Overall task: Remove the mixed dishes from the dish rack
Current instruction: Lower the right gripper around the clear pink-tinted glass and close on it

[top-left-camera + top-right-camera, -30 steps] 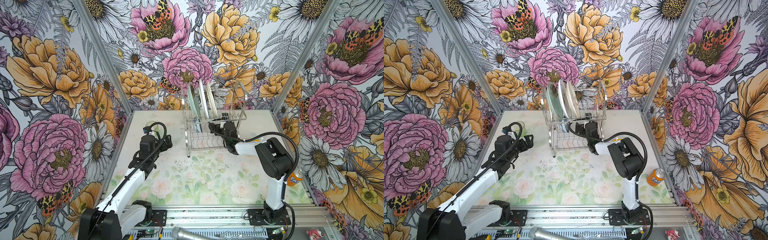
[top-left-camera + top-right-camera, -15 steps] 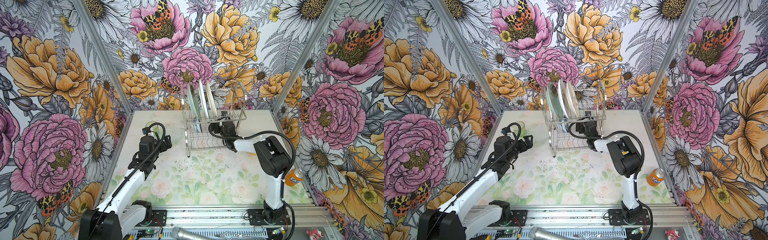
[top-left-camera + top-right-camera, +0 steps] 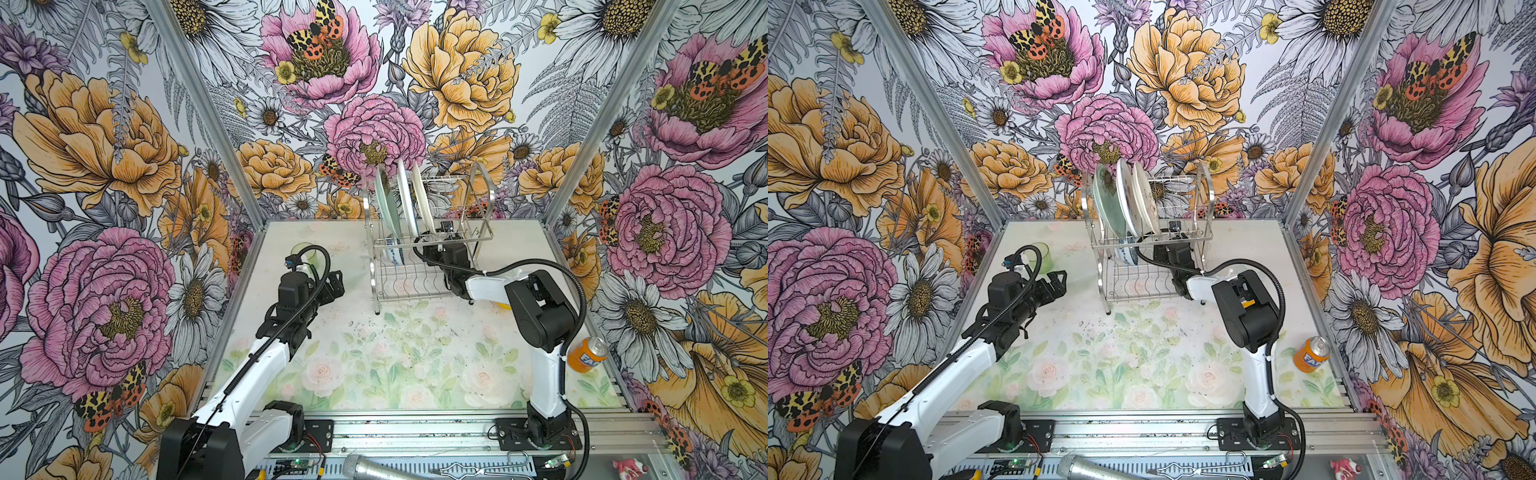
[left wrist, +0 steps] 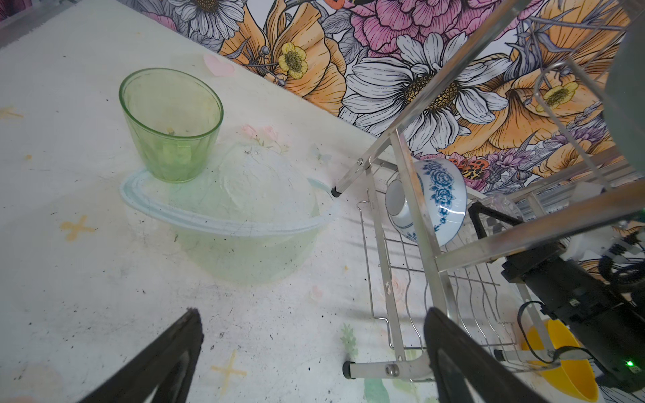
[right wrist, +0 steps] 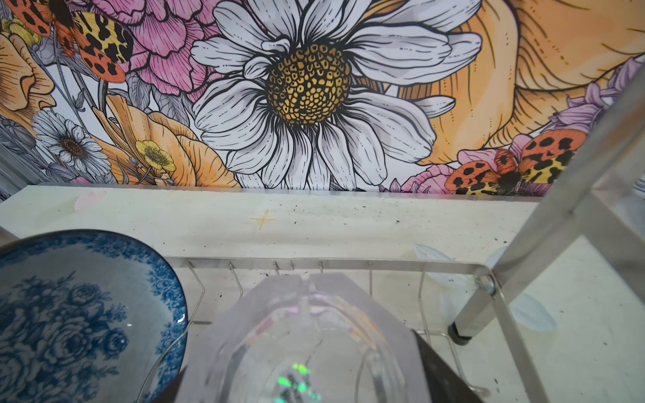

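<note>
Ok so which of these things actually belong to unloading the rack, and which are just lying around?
Part of the job: dish rack, pale green plate, white plate, cream plate, blue-and-white bowl, yellow bowl, green tumbler, clear tumbler.
Just lying about: orange soda can, microphone, small pink toy.

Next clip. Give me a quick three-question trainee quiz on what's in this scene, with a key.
1. True or false: the green tumbler stands inside the dish rack.
2. How many plates stand upright on the rack's upper tier?
3. What sits between the fingers of the right hand? A) blue-and-white bowl B) clear tumbler C) orange can
Key: 1 false; 2 three; 3 B.
</note>
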Robot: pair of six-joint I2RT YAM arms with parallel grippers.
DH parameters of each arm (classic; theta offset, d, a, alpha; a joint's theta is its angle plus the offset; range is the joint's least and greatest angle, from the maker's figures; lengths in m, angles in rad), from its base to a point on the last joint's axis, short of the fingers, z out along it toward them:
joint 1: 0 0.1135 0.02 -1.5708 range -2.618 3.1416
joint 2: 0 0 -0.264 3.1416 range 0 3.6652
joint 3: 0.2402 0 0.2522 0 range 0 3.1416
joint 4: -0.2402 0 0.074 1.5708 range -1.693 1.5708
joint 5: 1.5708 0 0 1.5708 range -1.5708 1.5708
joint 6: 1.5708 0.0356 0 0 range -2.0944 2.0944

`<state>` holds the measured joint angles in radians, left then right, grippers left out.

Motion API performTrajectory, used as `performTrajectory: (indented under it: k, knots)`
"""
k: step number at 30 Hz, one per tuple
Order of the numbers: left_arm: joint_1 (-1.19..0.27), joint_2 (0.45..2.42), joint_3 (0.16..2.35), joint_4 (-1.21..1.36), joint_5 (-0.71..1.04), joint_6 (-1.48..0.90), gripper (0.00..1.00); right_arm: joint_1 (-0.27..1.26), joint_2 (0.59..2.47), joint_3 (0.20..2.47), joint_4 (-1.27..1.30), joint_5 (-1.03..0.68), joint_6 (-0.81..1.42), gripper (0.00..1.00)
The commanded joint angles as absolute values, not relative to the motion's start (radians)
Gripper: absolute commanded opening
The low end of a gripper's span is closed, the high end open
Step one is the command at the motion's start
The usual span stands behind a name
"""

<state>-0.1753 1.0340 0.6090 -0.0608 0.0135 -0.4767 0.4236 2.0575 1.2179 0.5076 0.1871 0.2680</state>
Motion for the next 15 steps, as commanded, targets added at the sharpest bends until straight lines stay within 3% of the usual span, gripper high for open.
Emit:
performTrajectory:
  k: [1,15]
  knots:
    - [-0.164,1.031,0.598,-0.031,0.031,-0.491,0.99,0.414,2.068,1.244,0.531,0.181,0.275,0.73]
    - [-0.175,1.007,0.592,-0.026,0.038,-0.502,0.99,0.442,1.989,1.066,0.716,0.169,0.273,0.64]
